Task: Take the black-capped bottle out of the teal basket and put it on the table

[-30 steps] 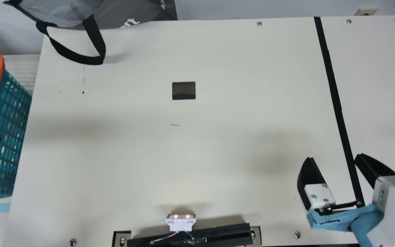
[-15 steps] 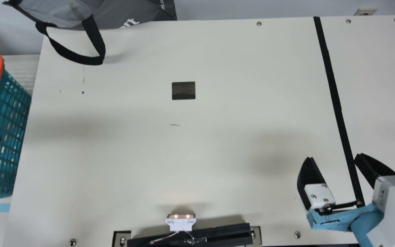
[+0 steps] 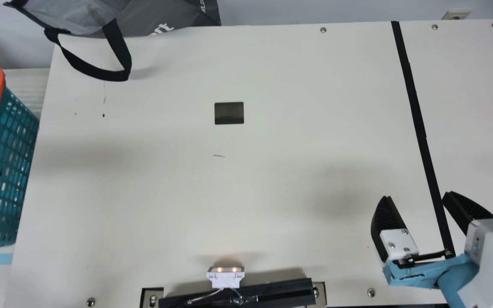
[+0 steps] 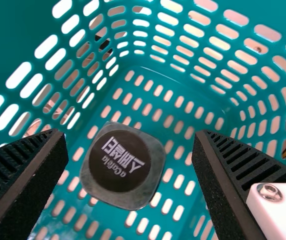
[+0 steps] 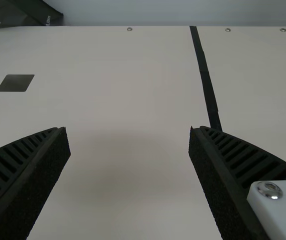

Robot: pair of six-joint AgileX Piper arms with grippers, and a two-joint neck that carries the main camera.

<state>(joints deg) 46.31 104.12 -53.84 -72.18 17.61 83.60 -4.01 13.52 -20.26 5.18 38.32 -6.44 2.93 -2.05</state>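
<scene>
Beyond the cream table's left edge in the main view stands the teal basket point(image 3: 4, 162), with orange handles. Looking down into the basket point(image 4: 183, 95), the left wrist view has the black-capped bottle point(image 4: 120, 165) standing on the slotted floor, cap towards the camera. My left gripper point(image 4: 130, 145) is open, one finger on either side of the bottle and nothing held; whether the fingers reach down to it I cannot tell. My right gripper point(image 3: 415, 194) stands open over the table's near right part; in its wrist view the right gripper point(image 5: 129, 137) has bare table between its fingers.
A grey bag point(image 3: 165, 17) with a black strap point(image 3: 105, 75) lies at the table's back left. The table point(image 3: 272, 192) has a dark rectangular opening point(image 3: 229, 113) and a black tape line point(image 3: 417, 115). A black bar point(image 3: 272, 293) lies at the near edge.
</scene>
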